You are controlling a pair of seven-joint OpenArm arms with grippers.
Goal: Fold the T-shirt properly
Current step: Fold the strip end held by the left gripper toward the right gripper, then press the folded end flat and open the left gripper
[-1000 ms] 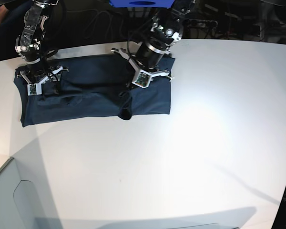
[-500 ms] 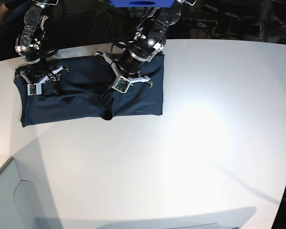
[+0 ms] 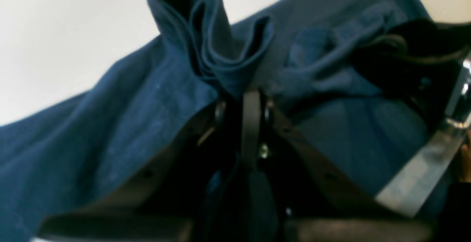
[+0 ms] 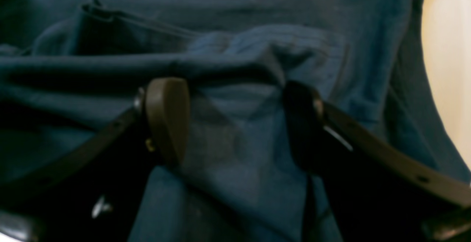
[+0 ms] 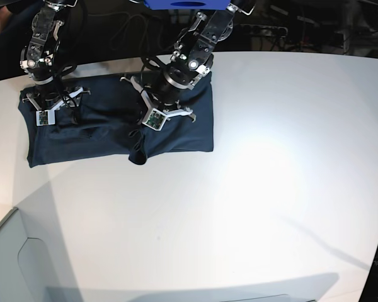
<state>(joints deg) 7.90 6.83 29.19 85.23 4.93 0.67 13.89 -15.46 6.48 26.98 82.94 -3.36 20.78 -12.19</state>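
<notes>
Your left end effector (image 5: pixel 138 139) pinches a fold of the T-shirt (image 5: pixel 82 135), which lies lengthwise left-right on the worktop (image 5: pixel 271 189); carry it left toward the spread right end effector (image 4: pixel 235 124), hanging above the worktop.

Bright glare washes the table (image 5: pixel 264 157) at mid-right; the room behind is dark. Both wrist views are dim and soft, their near parts blurred.

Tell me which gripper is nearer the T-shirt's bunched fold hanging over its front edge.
Left. The left gripper is shut on the T-shirt, pinching that bunched fold itself. The right gripper hangs open over the shirt's far end, away from the fold.
</notes>
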